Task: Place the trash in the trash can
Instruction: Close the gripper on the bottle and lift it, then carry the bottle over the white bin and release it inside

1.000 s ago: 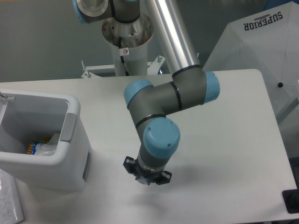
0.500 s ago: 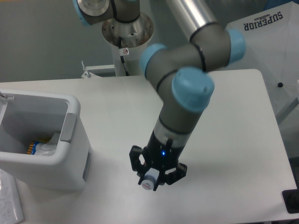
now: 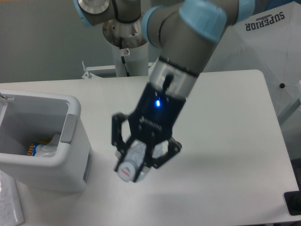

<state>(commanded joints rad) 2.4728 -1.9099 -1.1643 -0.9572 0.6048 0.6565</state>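
My gripper (image 3: 136, 157) hangs above the table's middle, close to the camera, shut on a crushed clear plastic bottle (image 3: 130, 165) with a red-and-white label. The bottle's end points down and to the left, clear of the tabletop. The trash can (image 3: 70, 113), a white bin with a thick rim and grey side panel, stands at the left edge. Inside it lies a crumpled whitish wrapper (image 3: 44, 149) beside something yellow and blue. The gripper is to the right of the can, a short way from its wall.
A white table (image 3: 235, 141) spans the view, with the arm's base column (image 3: 128, 52) at the back. A white cover marked SUPERIOR (image 3: 268, 42) stands at the right. Paper (image 3: 9, 202) lies at the lower left corner.
The gripper has risen from the tabletop with the bottle in it, coming up toward the camera and shifting slightly left. The wrist has tilted. The can's contents are as before.
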